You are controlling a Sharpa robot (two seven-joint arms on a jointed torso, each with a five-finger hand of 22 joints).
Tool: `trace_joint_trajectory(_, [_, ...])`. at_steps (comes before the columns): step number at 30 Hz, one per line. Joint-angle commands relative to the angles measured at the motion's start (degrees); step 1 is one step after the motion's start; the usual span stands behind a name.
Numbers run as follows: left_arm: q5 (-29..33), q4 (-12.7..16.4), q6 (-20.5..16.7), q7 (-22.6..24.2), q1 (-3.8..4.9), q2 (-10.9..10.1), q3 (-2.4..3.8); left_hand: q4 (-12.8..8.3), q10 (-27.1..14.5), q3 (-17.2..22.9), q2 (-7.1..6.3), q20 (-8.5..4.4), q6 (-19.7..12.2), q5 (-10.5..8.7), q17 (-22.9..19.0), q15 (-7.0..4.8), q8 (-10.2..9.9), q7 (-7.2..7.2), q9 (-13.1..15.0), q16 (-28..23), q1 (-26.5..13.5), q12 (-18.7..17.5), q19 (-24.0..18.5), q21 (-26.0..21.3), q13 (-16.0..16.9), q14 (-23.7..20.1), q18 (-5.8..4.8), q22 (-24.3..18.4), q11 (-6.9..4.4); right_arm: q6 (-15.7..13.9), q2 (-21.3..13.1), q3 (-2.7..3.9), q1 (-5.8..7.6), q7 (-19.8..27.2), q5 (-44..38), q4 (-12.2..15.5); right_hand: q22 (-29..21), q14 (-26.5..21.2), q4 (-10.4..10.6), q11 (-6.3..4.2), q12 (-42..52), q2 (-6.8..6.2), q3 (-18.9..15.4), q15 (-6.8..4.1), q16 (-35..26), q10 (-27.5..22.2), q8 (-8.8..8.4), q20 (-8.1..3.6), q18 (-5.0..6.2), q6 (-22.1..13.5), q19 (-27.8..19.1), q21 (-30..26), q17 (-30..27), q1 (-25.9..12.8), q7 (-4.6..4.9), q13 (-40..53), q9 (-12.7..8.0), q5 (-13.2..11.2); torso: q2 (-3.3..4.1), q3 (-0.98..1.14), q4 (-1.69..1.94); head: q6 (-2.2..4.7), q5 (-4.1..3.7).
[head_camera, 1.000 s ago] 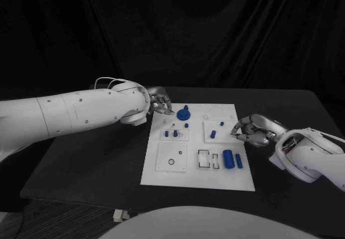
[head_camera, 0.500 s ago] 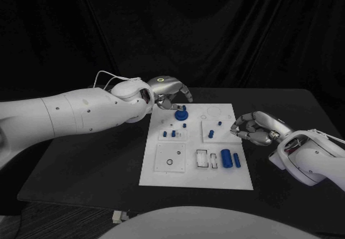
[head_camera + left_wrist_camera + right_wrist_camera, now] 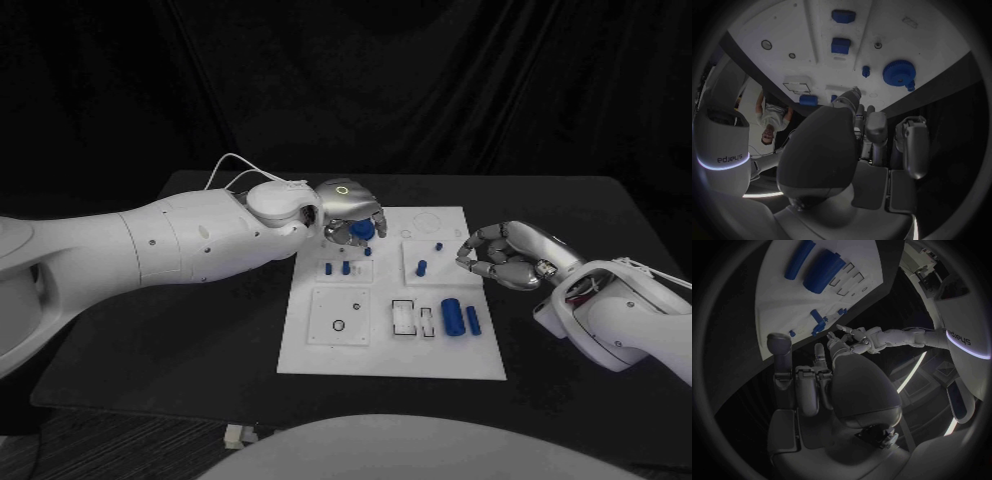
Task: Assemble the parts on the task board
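- While I watch from the head view, the task board lies in the middle of the black table, its blue parts spread over it.
- My left hand hangs over the board's far left corner, fingers pointing down right beside the blue gear; I cannot tell whether they touch it.
- In the left wrist view the left hand's fingers lie close together and reach toward the board's edge, holding nothing I can see, with the gear just beyond them.
- Two small blue pegs stand near the board's left side, below the gear.
- A big blue cylinder and a thinner blue bar lie side by side near the board's right edge.
- My right hand hovers at the board's right edge, fingers curled in, nothing in them as far as I can see.
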Motion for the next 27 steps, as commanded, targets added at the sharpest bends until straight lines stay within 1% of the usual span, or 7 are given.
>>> trace_joint_trajectory(1, [-2.0, -0.3, 2.4, -1.2, -0.41, 0.3, 0.06, -0.4, 0.4, 0.0, 0.37, -0.48, 0.6, -0.23, -0.3, -0.08, 0.3, 0.03, -0.1, -0.3, -0.4, 0.4, 0.5, -0.2, 0.2, -0.5, -0.67, 11.3, 0.03, -0.9, 0.1, 0.03, -0.11, 0.6, -0.1, 0.0, 3.7, 5.5, 0.2, -0.45, -0.3, -0.36, 0.1, -0.35, -0.1, 5.9, 0.19, -0.22, 1.05, 0.1, 0.1, 0.0, 14.1, 0.1, -0.19, 14.9, -0.1, 0.2, 0.14, -0.04, 0.01, -0.01, 0.03])
trace_joint_trajectory(4, [-2.0, -0.5, 3.1, -1.8, -0.84, 0.6, 0.06, -0.4, 0.7, 0.0, 0.28, -0.48, 0.7, -0.17, -0.7, -0.06, 0.3, 0.05, -0.1, -0.5, -0.5, 0.7, 0.5, -0.4, 0.2, -0.6, -0.64, 11.3, 0.16, -0.8, 0.2, 0.03, -0.12, 0.6, -0.1, 0.0, 3.7, 5.5, 0.2, -0.45, -0.3, -0.36, 0.1, -0.35, -0.1, 5.9, 0.19, -0.22, 1.05, 0.1, 0.1, 0.0, 14.1, 0.1, -0.19, 14.9, -0.1, 0.2, 0.08, -0.11, 0.03, -0.01, -0.01])
trace_joint_trajectory(7, [-2.0, -0.7, 3.5, -2.1, -1.1, 0.8, 0.06, -0.4, 1.5, 0.0, 0.33, -0.44, 1.0, -0.29, -1.0, -0.01, 0.5, 0.56, -0.2, -0.7, -0.8, 1.4, 0.4, -0.5, 0.5, -0.7, -0.62, 11.2, 0.14, -0.6, 0.3, 0.02, -0.14, 0.5, -0.1, -0.1, 3.7, 5.5, 0.3, -0.45, -0.3, -0.4, 0.1, -0.36, -0.2, 5.9, 0.19, -0.23, 1.07, 0.2, 0.1, -0.1, 14.0, 0.1, -0.19, 14.9, -0.1, 0.2, -0.06, -0.06, 0.07, -0.01, -0.01])
trace_joint_trajectory(11, [-2.0, -1.2, 4.0, -2.5, -1.57, 1.3, 0.06, -0.5, 2.0, 0.2, 0.46, -0.43, 1.2, -0.19, -1.3, -0.03, 0.5, 0.78, -0.2, -0.8, -0.7, 2.0, 0.3, -0.7, 0.7, -0.7, -0.58, 11.2, 0.05, -0.5, 0.5, 0.02, -0.15, 0.5, -0.1, -0.3, 3.7, 5.5, 0.3, -0.45, -0.3, -0.4, 0.1, -0.36, -0.2, 5.9, 0.19, -0.23, 1.07, 0.2, 0.1, -0.1, 14.0, 0.1, -0.19, 14.9, -0.1, 0.2, -0.13, -0.01, 0.06, -0.01, 0.06])
trace_joint_trajectory(19, [-2.0, -2.2, 4.1, -2.9, -2.1, 2.2, 0.07, -0.5, 2.8, 0.6, 0.64, -0.45, 1.8, 0.27, -2.6, -0.08, 0.8, 1.4, -0.3, -1.5, -0.8, 2.6, 0.1, -1.2, 0.8, -1.1, -0.48, 11.1, -0.02, -0.3, 0.6, 0.02, -0.16, 0.5, -0.1, -0.4, 3.6, 5.5, 0.3, -0.45, -0.3, -0.43, 0.1, -0.36, -0.3, 5.9, 0.19, -0.23, 1.09, 0.2, 0.1, -0.3, 13.9, 0.0, -0.18, 14.9, -0.1, 0.2, -0.07, -0.02, 0.07, -0.01, -0.07])
trace_joint_trajectory(24, [-2.0, -2.7, 4.0, -3.1, -2.28, 2.6, 0.07, -0.7, 3.1, 1.2, 0.88, -0.42, 2.2, 1.14, -3.5, 0.0, 0.9, 1.66, -0.4, -2.0, -0.5, 2.6, 0.0, -1.5, 0.6, -1.4, -0.44, 11.0, 0.02, -0.2, 0.5, 0.02, -0.17, 0.4, -0.1, -0.3, 3.6, 5.5, 0.3, -0.45, -0.3, -0.43, 0.1, -0.36, -0.3, 5.9, 0.19, -0.23, 1.09, 0.2, 0.1, -0.3, 13.9, 0.0, -0.18, 14.9, -0.1, 0.2, -0.08, 0.01, 0.06, -0.01, -0.19])
trace_joint_trajectory(27, [-2.0, -3.1, 4.1, -3.2, -2.36, 2.9, 0.07, -1.0, 3.7, 1.8, 1.02, -0.41, 2.3, 2.22, -2.3, 0.03, 0.9, 1.75, -0.5, -0.9, -0.2, 2.8, 0.3, -1.0, 0.5, -0.7, -0.56, 11.2, 0.02, -0.1, 0.4, 0.02, -0.17, 0.4, -0.1, -0.3, 3.6, 5.5, 0.3, -0.45, -0.3, -0.43, 0.1, -0.36, -0.3, 5.9, 0.19, -0.23, 1.09, 0.2, 0.1, -0.3, 13.9, 0.0, -0.18, 14.9, -0.1, 0.2, -0.08, 0.02, 0.05, -0.01, -0.19])
